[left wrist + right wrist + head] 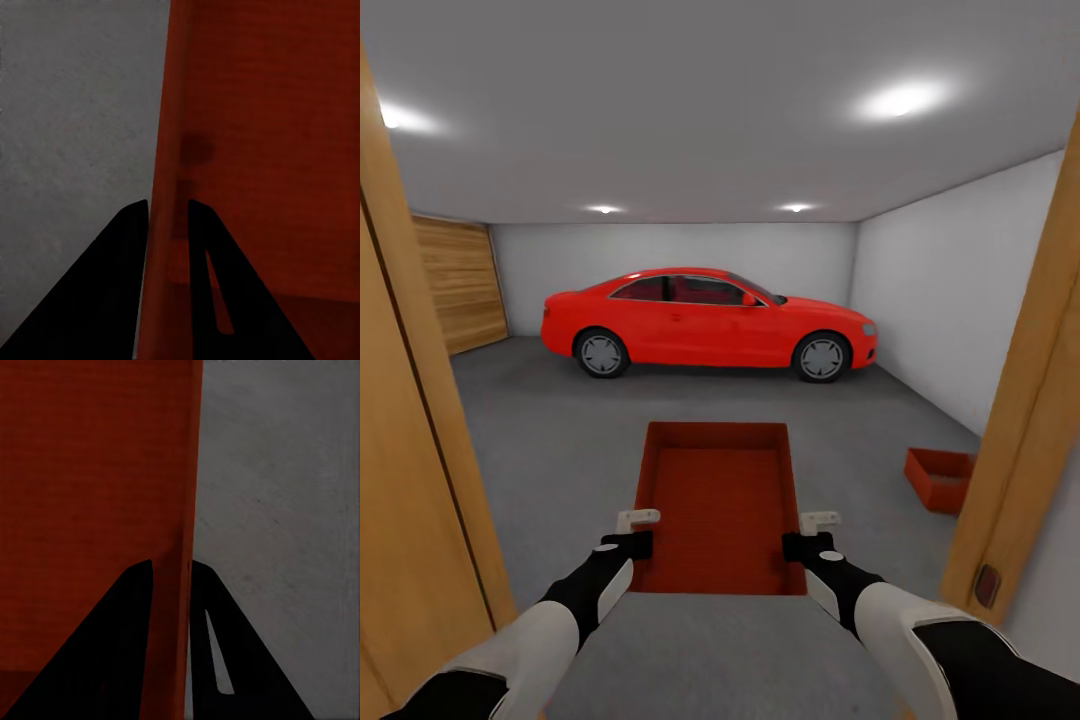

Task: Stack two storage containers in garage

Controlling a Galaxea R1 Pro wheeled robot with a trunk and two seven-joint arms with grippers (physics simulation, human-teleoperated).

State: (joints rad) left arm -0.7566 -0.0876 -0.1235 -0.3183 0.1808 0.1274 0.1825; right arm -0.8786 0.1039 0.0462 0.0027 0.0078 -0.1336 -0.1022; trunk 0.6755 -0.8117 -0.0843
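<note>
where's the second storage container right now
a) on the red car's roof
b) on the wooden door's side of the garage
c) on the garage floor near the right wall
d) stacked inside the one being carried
c: the second container sits on the dark grey floor by the right wall, while the carried container is held between both arms.

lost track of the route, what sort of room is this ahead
Most likely a garage: a parked red car, a dark grey concrete-like floor and bare pale walls, seen through a wooden doorway.

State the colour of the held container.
Orange-red, plain; the container shows best in the head view.
</note>
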